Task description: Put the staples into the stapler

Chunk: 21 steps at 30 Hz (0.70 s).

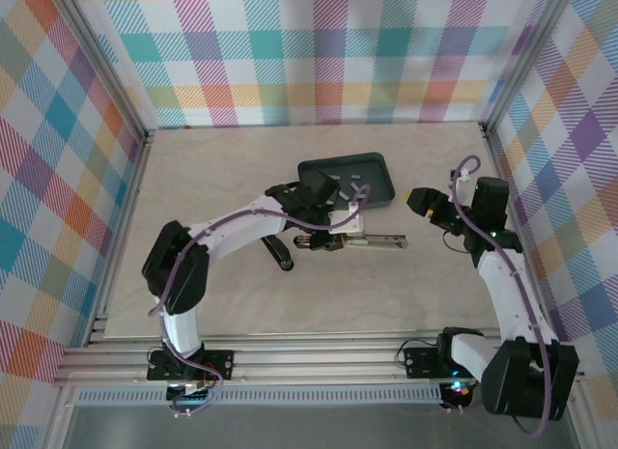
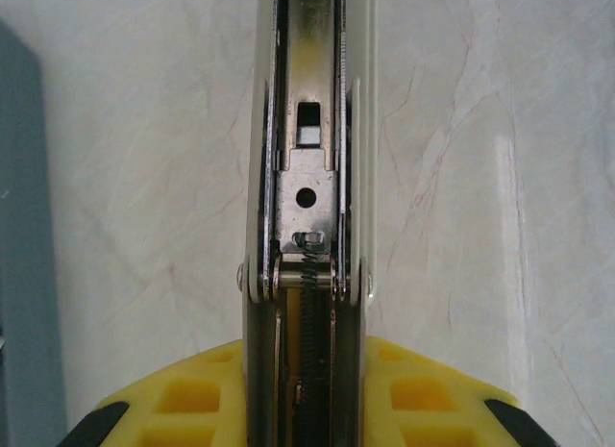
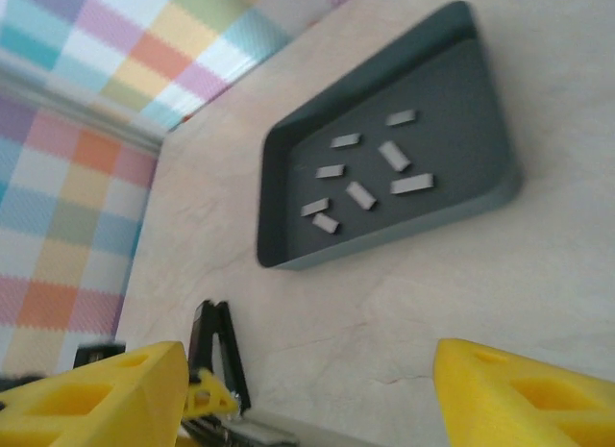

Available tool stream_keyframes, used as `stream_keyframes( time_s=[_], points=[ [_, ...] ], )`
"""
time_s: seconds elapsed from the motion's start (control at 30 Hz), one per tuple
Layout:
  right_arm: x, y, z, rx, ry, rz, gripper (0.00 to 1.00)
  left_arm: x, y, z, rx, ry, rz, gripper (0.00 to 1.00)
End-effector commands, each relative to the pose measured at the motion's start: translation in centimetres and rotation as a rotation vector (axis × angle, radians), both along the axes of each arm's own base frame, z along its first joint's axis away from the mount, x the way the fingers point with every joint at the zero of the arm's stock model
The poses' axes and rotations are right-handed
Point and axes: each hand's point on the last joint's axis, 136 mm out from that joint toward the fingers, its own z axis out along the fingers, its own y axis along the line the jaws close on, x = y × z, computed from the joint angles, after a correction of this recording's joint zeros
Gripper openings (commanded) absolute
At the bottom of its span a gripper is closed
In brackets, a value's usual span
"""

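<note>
In the left wrist view the stapler (image 2: 307,178) runs off the top edge (far end unseen).

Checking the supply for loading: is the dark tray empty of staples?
No, several staples lie loose on the floor of the dark tray.

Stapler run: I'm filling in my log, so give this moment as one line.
left gripper: shut on stapler | stapler: lying open | right gripper: open, empty | staples: loose in tray
</note>
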Motion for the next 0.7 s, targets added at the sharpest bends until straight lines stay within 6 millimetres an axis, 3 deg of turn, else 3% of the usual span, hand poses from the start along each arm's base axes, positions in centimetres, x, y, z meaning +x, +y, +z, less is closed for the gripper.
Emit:
stream_keyframes(
  time_s=[0.0,0.17,0.33,0.67],
  points=[
    [0.4,-2.3,-1.5,0.046,0.123,-0.106,0.67,-0.1,-3.3,1.4,-0.077,-0.014,-0.047,0.07],
    [0.0,-4.2,-3.1,0.045,0.171,-0.19,0.66,0.3,-5.5,-1.1,-0.074,0.008,-0.035,0.07],
    [-0.9,-5.6,-3.7,-0.002,0.166,-0.251,0.66,0.3,-6.2,-2.9,-0.065,0.039,-0.033,0.07],
    [-1.0,-3.8,-3.4,0.034,0.11,-0.134,0.65,1.1,-5.5,-5.1,-0.017,0.03,-0.037,0.08]
  ],
)
